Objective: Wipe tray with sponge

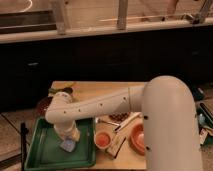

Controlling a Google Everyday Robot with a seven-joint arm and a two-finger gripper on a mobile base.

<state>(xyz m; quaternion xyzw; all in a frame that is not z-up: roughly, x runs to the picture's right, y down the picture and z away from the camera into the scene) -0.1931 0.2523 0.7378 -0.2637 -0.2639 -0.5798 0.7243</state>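
Wooden table bears a green tray, hand seemingly on sponge, grip I cannot tell.

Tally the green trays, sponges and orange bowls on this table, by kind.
Green tray: 1
Sponge: 1, in the tray, right below the gripper
Orange bowls: 2, on the table to the right of the tray
Total: 4

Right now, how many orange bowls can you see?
2 bowls: one just right of the green tray, another further right, partly behind the arm, which may hide more. The gripper is over the tray at the sponge.
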